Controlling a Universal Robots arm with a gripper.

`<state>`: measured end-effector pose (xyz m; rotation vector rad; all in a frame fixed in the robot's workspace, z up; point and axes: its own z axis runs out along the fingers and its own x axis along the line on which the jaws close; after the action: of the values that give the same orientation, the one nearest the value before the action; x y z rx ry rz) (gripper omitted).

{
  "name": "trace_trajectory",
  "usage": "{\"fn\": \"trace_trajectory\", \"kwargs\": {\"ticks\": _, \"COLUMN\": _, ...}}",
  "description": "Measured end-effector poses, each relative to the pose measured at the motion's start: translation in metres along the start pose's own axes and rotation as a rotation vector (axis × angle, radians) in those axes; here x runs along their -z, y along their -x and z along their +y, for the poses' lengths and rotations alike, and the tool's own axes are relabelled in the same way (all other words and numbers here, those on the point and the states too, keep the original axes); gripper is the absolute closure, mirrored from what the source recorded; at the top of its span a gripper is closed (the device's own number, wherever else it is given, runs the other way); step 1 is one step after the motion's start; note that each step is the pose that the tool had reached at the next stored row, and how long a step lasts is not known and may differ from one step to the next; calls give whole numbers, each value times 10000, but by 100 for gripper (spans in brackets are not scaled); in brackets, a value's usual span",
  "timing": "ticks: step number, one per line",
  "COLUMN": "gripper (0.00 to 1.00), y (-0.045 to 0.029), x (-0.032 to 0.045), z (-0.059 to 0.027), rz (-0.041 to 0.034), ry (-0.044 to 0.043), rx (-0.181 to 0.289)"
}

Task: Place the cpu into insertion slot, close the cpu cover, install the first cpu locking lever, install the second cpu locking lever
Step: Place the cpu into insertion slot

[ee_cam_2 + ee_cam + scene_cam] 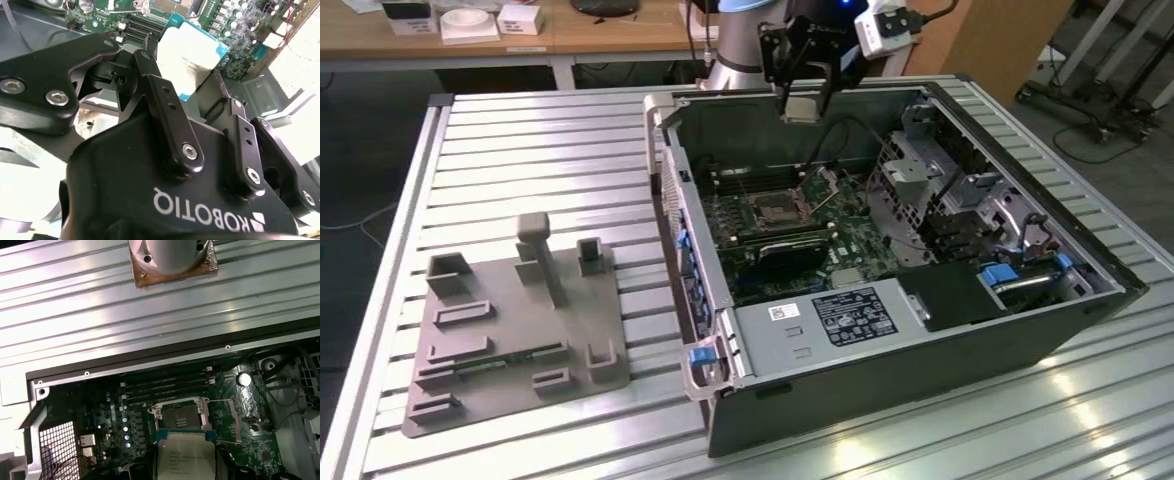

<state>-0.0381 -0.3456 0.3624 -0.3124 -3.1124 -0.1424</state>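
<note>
Between the jaws of the black two-fingered gripper, pinched by two opposite edges, sits the small flat square cpu with a silvery-grey metal top and a green rim. The jaws are closed on the chip and it hangs clear of everything below.

In the exterior view the gripper holds the cpu in the air over the far wall of the black open-sided computer case. In the first wrist view the cpu is near the square insertion slot with a silver metal rim, and the slot's dark centre is in plain sight.

The thin silver cpu cover frame is swung open beside the slot. In the exterior view it stands up on the exterior view's right of the insertion slot.

Around the slot spreads the green motherboard, with long narrow black memory slots just beside the socket. The case lies on a slatted aluminium worktop. A grey moulded fixture plate rests well apart from it, on the exterior view's left.
</note>
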Motion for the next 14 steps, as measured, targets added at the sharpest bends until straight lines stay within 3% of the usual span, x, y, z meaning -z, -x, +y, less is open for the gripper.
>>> {"fn": "trace_trajectory", "kwargs": {"ticks": 14, "gripper": 45, "y": -8, "x": -5, "z": -2, "rz": -120, "ry": 26, "rx": -1343}}
